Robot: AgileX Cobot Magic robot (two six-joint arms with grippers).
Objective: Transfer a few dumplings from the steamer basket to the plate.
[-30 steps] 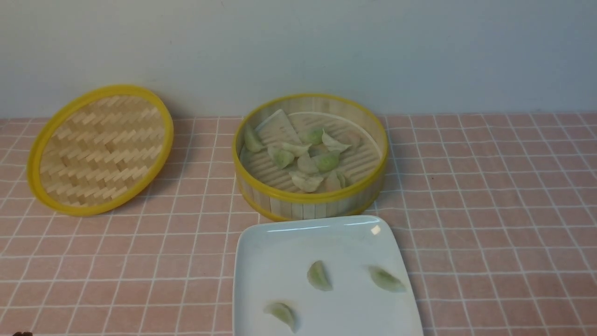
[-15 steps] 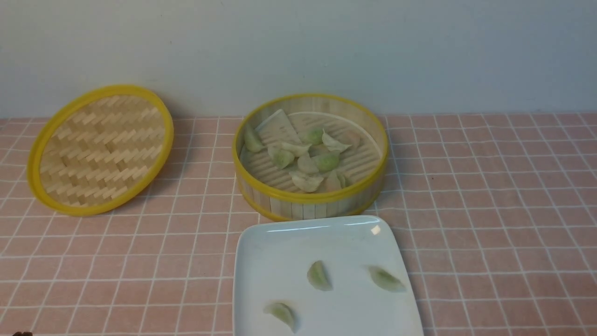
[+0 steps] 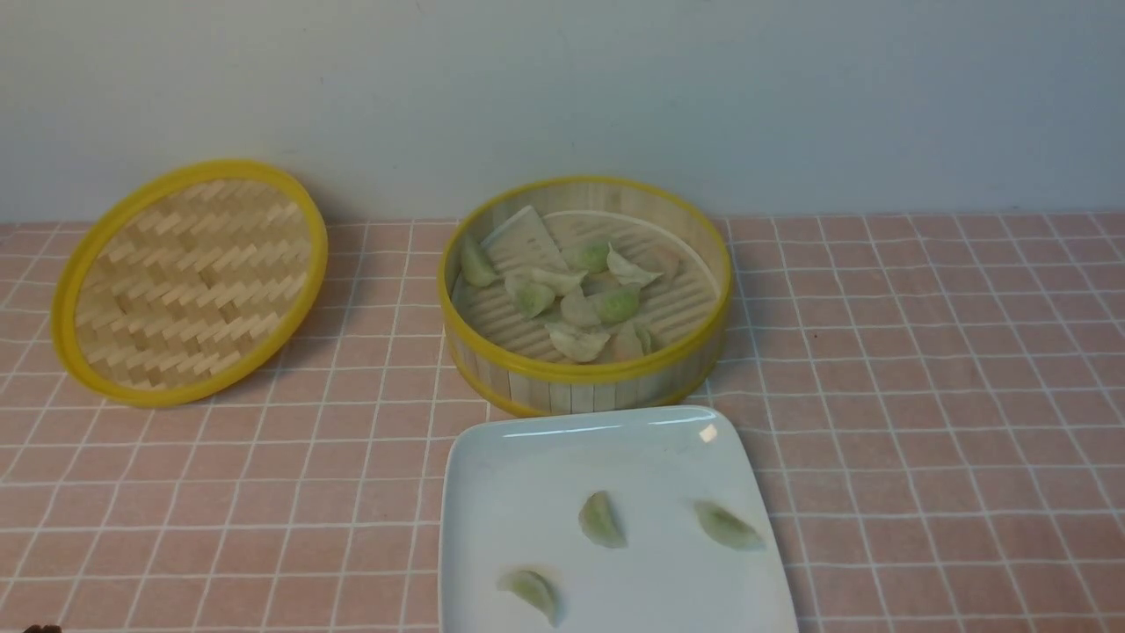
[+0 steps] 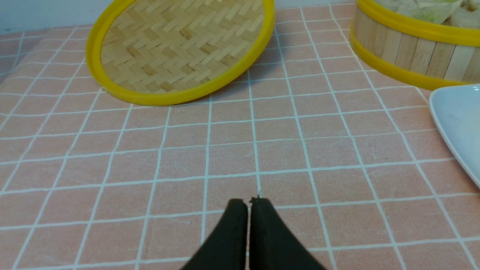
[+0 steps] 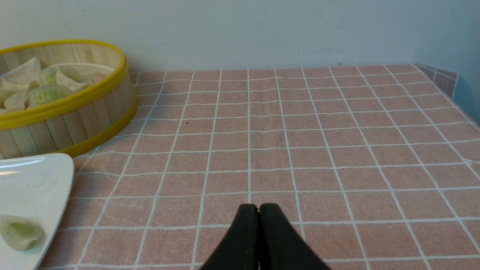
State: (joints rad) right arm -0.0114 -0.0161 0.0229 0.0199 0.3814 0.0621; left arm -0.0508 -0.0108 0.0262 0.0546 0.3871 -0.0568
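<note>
The steamer basket [image 3: 584, 374] stands mid-table at the back with several pale green dumplings [image 3: 576, 299] piled on its slatted floor. In front of it lies the white plate [image 3: 510, 492], and three dumplings rest on it [image 3: 601, 519] [image 3: 728, 526] [image 3: 530, 591]. Neither arm shows in the front view. In the left wrist view my left gripper [image 4: 248, 202] hangs shut and empty over bare cloth, short of the basket [image 4: 412, 56] and plate [image 4: 457, 123]. My right gripper [image 5: 258, 207] is shut and empty too, over the cloth to the right of the plate [image 5: 33, 180] and basket [image 5: 75, 120].
The flat woven lid [image 3: 189, 281] with a yellow rim leans at the back left, against the wall. A pink checked cloth [image 3: 923, 369] covers the table. The table's right edge [image 5: 455, 90] shows in the right wrist view.
</note>
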